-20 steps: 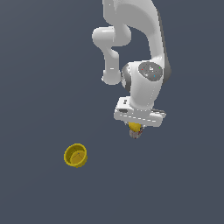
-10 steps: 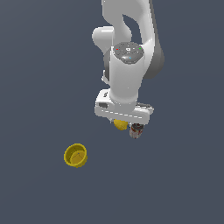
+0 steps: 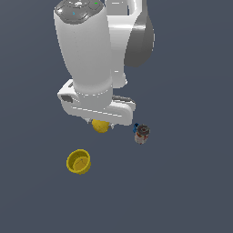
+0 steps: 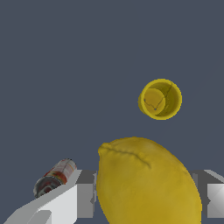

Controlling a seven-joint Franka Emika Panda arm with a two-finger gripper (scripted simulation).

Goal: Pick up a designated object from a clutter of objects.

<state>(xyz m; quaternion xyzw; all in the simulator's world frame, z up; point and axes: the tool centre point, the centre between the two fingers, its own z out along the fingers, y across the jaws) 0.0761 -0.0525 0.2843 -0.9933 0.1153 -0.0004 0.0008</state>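
Observation:
The designated object, a yellow lemon-like ball point(image 3: 100, 126), sits right under the white hand, between the fingers of my gripper point(image 3: 102, 122). In the wrist view the ball point(image 4: 146, 183) fills the gap between the two fingers point(image 4: 65, 201), which are shut on it, and the gripper point(image 4: 142, 199) holds it above the floor. The hollow yellow cup point(image 3: 78, 161) lies apart on the floor, toward the exterior view's left; the wrist view shows its open mouth point(image 4: 160, 99). The whitish piece with a dark top point(image 3: 142, 134) and a blue bit point(image 3: 135, 127) lies toward the exterior view's right.
The whitish piece also shows in the wrist view point(image 4: 54, 177), standing upright beside one finger. The floor is a plain dark grey-blue surface point(image 3: 191, 191). The large white arm point(image 3: 86, 54) hides the area behind it.
The arm has risen and moved toward the exterior view's left, carrying the yellow ball away from the whitish piece, which stayed in place. The cup has not moved.

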